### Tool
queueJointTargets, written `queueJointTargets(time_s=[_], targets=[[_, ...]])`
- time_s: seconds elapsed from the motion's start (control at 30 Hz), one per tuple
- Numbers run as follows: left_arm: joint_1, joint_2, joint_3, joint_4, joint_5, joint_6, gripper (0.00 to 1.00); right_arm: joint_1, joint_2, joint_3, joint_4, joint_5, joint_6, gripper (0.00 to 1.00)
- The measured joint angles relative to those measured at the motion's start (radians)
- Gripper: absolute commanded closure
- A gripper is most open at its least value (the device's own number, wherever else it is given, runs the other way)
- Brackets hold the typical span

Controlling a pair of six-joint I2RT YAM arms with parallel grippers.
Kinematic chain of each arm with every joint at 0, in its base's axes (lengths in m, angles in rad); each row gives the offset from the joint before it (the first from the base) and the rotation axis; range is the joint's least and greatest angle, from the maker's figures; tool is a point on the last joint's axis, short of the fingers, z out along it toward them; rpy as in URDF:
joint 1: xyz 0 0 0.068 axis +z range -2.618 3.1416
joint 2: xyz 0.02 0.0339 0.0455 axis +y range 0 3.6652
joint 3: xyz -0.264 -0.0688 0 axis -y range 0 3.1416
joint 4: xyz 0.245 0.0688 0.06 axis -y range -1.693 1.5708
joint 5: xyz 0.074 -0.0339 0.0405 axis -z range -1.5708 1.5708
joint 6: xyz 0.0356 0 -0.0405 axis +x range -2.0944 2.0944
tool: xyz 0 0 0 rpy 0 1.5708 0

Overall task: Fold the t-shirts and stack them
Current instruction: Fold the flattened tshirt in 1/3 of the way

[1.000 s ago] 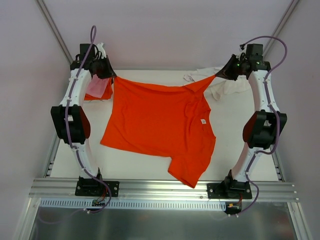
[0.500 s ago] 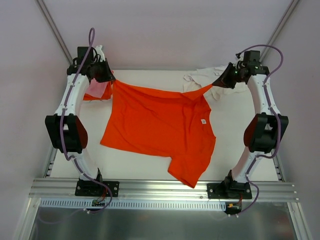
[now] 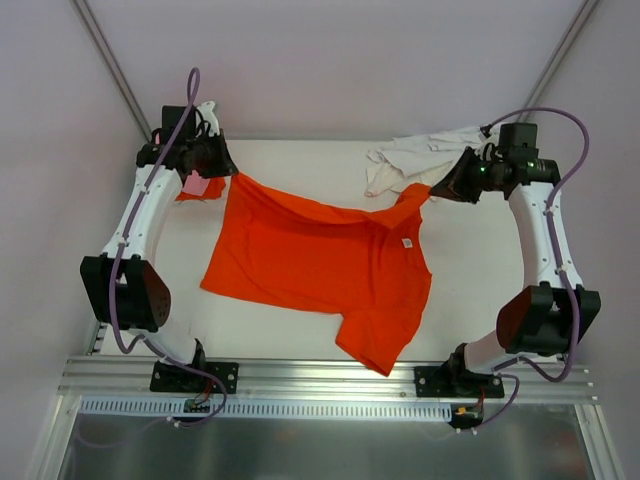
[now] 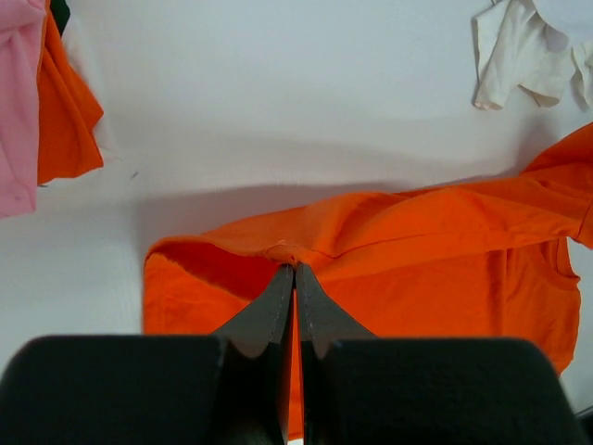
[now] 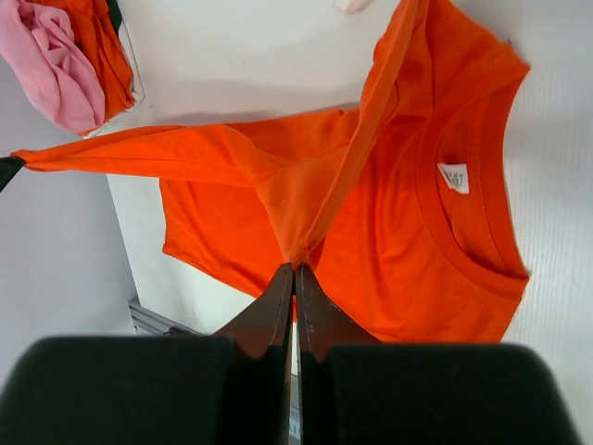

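A bright orange t-shirt (image 3: 320, 265) with a small white neck label (image 3: 407, 242) lies spread across the table, its far edge lifted and stretched between both grippers. My left gripper (image 3: 226, 170) is shut on its far left corner (image 4: 289, 255). My right gripper (image 3: 437, 188) is shut on its far right corner (image 5: 298, 252). The label also shows in the right wrist view (image 5: 453, 177). A pink shirt (image 3: 195, 185) and another orange shirt (image 4: 65, 111) lie bunched at the far left. A white shirt (image 3: 415, 160) lies crumpled at the far right.
The white table (image 3: 470, 270) ends at a metal rail (image 3: 320, 375) along the near edge, where both arm bases are bolted. Grey walls with slanted frame bars close in the back and sides.
Both grippers have moved nearer with the shirt's far edge. The right gripper has swung outward to the right. The far edge now is held slightly higher above the table.
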State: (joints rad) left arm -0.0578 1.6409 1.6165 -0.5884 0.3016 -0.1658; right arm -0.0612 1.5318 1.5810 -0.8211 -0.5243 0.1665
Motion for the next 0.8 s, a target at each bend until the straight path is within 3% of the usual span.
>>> queueJointTargets(time_s=[0.4, 0.43, 0.47, 0.53, 0.57, 0.63, 0.67, 0.7, 0.8], targets=[[0.000, -0.180, -0.198, -0.013, -0.053, -0.001, 1.00, 0.003, -0.113, -0.145, -0.085, -0.001, -0.015, 0.98], [0.000, -0.191, -0.215, -0.013, -0.053, -0.002, 1.00, 0.004, -0.123, -0.154, -0.092, -0.001, -0.018, 0.85], [0.000, -0.203, -0.232, -0.016, -0.054, -0.002, 0.94, 0.004, -0.133, -0.161, -0.104, -0.001, -0.021, 0.42], [0.000, -0.221, -0.258, -0.027, -0.061, -0.002, 0.81, 0.005, -0.151, -0.171, -0.128, 0.005, -0.026, 0.27], [0.000, -0.229, -0.267, -0.031, -0.072, -0.002, 0.72, 0.006, -0.159, -0.172, -0.140, 0.015, -0.030, 0.15], [0.000, -0.243, -0.278, -0.037, -0.093, -0.003, 0.64, 0.007, -0.175, -0.172, -0.157, 0.031, -0.040, 0.11], [0.000, -0.249, -0.282, -0.039, -0.102, -0.002, 0.52, 0.007, -0.181, -0.172, -0.163, 0.038, -0.042, 0.09], [0.000, -0.257, -0.286, -0.040, -0.109, -0.002, 0.34, 0.007, -0.187, -0.172, -0.167, 0.043, -0.044, 0.08], [0.000, -0.275, -0.291, -0.045, -0.132, -0.003, 0.19, 0.007, -0.200, -0.172, -0.178, 0.054, -0.046, 0.08]])
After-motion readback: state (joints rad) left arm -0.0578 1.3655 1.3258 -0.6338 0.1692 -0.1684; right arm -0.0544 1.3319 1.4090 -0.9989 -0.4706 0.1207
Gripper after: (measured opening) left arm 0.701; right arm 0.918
